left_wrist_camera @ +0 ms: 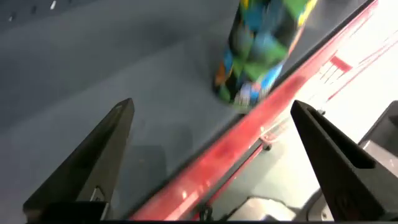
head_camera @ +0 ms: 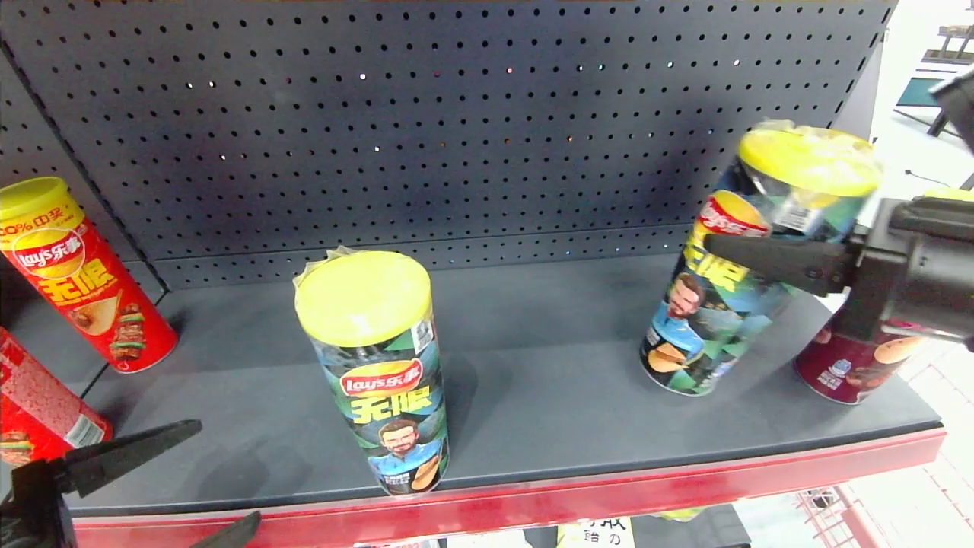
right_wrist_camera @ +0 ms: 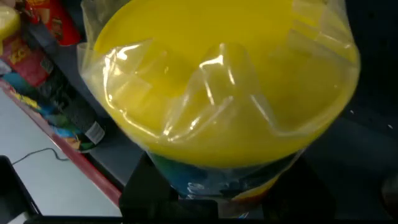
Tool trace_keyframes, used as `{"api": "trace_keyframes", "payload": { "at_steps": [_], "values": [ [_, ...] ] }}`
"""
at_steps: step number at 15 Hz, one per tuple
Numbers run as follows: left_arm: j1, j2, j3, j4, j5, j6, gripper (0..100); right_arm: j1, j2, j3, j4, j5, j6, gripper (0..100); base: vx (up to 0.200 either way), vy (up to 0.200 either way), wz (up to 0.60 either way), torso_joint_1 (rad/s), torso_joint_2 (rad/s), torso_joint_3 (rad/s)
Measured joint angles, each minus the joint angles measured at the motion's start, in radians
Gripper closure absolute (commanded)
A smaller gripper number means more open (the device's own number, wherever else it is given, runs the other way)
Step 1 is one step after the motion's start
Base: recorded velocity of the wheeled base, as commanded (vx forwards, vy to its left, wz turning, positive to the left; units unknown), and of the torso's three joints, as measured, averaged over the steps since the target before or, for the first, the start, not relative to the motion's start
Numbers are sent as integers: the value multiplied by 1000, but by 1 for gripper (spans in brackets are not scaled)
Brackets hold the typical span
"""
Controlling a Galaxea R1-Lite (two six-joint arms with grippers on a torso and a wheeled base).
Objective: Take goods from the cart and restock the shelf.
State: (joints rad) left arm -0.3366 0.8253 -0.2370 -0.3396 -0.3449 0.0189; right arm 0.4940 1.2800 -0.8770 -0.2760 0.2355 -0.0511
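A green-and-blue chip can point(head_camera: 730, 289) with a yellow lid leans at the right of the dark shelf point(head_camera: 563, 365), its base at the shelf surface. My right gripper point(head_camera: 761, 236) is shut on its upper part, with one black finger point(head_camera: 776, 262) across the front. In the right wrist view the wrapped yellow lid point(right_wrist_camera: 224, 81) sits just above the gripper point(right_wrist_camera: 224, 196). A second, matching can point(head_camera: 380, 373) stands upright near the shelf's front middle, also seen as the can point(left_wrist_camera: 261, 50) in the left wrist view. My left gripper point(head_camera: 228, 472) hangs open and holds nothing at the front left edge, left of that can; the left gripper point(left_wrist_camera: 211, 118) straddles the red lip.
A red can point(head_camera: 84, 274) stands at the back left, with another red can point(head_camera: 38, 411) nearer the front left corner. A dark red can point(head_camera: 852, 365) stands behind my right gripper at the shelf's right end. A pegboard wall point(head_camera: 456, 129) backs the shelf, and a red lip point(head_camera: 609, 487) runs along its front.
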Motion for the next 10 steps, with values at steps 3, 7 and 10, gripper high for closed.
{"api": "trace_keyframes", "payload": {
  "at_steps": [3,7,10],
  "values": [
    [1,-107,0,124,50,-1,0,57,186,-179,-16,-11,-1,100,0,0,0,0,0,0],
    [1,-164,1,134,59,-5,0,121,400,-386,-34,-14,-3,100,0,0,0,0,0,0],
    [0,-174,1,135,53,-5,0,169,497,-477,-36,-14,-5,100,0,0,0,0,0,0]
  ]
}}
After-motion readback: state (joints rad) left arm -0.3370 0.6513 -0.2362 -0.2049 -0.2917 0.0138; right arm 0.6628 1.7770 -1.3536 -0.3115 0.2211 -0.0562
